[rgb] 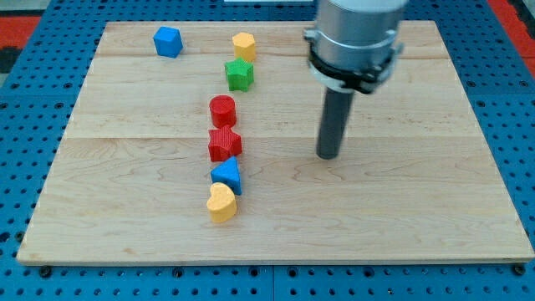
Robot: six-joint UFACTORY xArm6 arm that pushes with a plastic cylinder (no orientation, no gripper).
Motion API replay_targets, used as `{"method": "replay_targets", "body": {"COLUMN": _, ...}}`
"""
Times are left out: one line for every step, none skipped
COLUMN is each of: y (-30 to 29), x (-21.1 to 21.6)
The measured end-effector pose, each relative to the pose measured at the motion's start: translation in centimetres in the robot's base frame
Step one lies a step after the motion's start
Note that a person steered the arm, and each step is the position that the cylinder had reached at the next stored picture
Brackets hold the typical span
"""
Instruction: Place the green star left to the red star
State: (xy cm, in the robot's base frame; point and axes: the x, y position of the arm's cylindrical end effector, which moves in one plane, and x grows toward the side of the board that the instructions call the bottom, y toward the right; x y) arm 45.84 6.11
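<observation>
Wood grain runs across the pale board (401, 209), a smooth plank surface lying on a blue perforated base (33, 159). Fingers do not belong to this arm: it ends in a straight dark rod under a broad grey metal collar, and my tip (328, 156) rests on bare wood, touching no block and holding nothing. All the blocks lie to the view's left of my tip, well apart from it. They look like matte, solid-coloured pieces with chunky edges. The green star (239, 74) sits toward the view's top, its points blunt and rounded, just below a yellow block (244, 45) whose faceted shape I cannot name for sure. Far over at the view's top left is a blue cube. Below the green star stands a red cylinder (222, 110), round-topped, and just under that, close enough that they may touch, lies the red star (224, 144), ribbed along its sides. So the green star is above the red star in the view and slightly to its right, with the red cylinder between them. Lower still, a blue triangle (226, 176) sits just beneath the red star, and a yellow heart (221, 202) presses against the triangle's lower edge, nearest the view's bottom.
</observation>
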Motion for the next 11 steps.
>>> {"method": "replay_targets", "body": {"y": -0.2, "x": -6.2}}
{"method": "replay_targets", "body": {"y": -2.9, "x": -12.2}}
{"method": "replay_targets", "body": {"y": -8.3, "x": -14.9}}
{"method": "replay_targets", "body": {"y": -17.3, "x": -14.9}}
{"method": "replay_targets", "body": {"y": -22.1, "x": -12.3}}
{"method": "replay_targets", "body": {"y": -19.4, "x": -7.4}}
{"method": "replay_targets", "body": {"y": -19.2, "x": -5.8}}
{"method": "replay_targets", "body": {"y": -16.6, "x": -7.2}}
{"method": "replay_targets", "body": {"y": -19.7, "x": -4.1}}
{"method": "replay_targets", "body": {"y": -20.5, "x": 0.9}}
{"method": "replay_targets", "body": {"y": -21.2, "x": 4.6}}
